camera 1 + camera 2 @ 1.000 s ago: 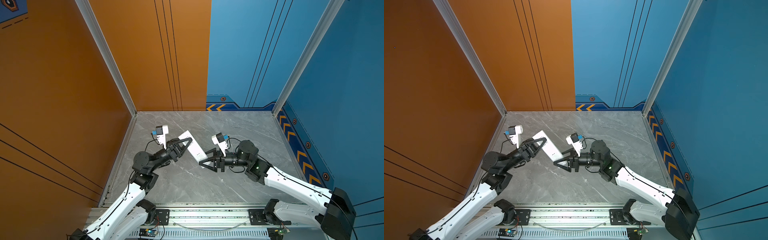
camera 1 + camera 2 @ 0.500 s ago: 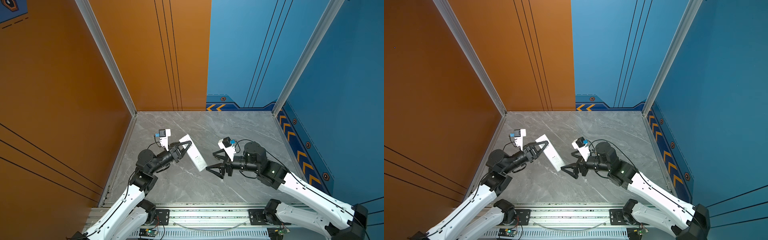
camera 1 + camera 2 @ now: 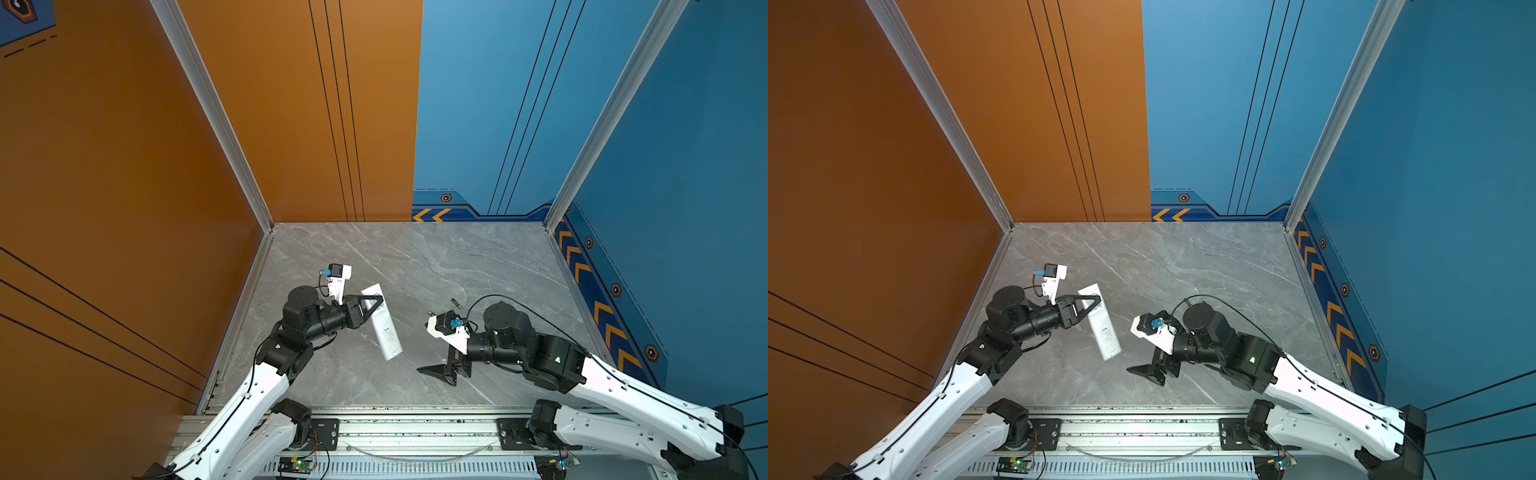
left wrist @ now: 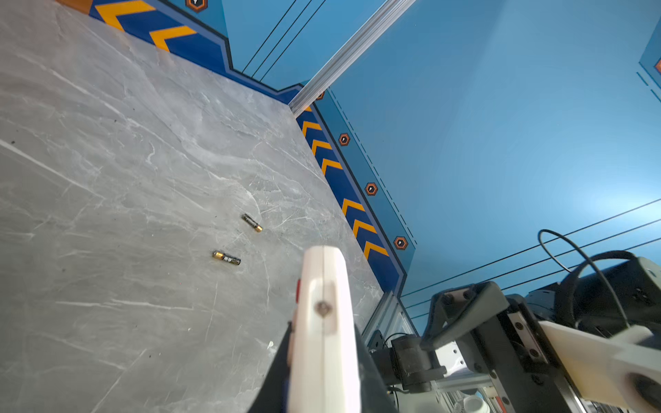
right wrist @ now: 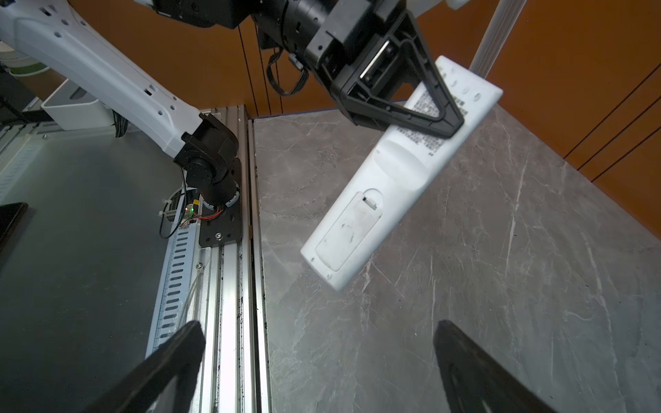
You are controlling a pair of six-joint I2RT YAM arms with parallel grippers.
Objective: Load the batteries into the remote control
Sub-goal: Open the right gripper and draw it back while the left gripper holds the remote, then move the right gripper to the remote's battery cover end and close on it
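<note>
In both top views my left pincer (image 3: 376,305) is pressed tight onto the long slim white plastic remote control (image 3: 386,332). It grips the bar near its far end and holds it clear of the grey marble tabletop (image 3: 415,257). The bar runs from 11 o'clock to 5 o'clock, just left of the table's middle. My right pincer (image 3: 436,371) hangs spread wide and empty at 4 o'clock from the remote control, apart from it. One of the batteries (image 3: 456,303), a small black cylinder with a gold end, lies at 3 o'clock from the bar. My right wrist's white camera housing (image 3: 442,326) crowds the spot beside it, so I can barely make out the second. From my left wrist both batteries (image 4: 226,257) show plainly, lying apart on the marble beyond the remote's rounded end, which is blurred and cut off. A dark finger (image 4: 472,298) of my left pincer looms out of focus. From my right wrist I see the remote's plain back, with the small white rectangular battery cover (image 5: 348,232) seated near the free end. My left pincer's near finger crosses the printed label and the other is hidden behind the bar. My own two fingertips stand far apart, cut by the frame.
</note>
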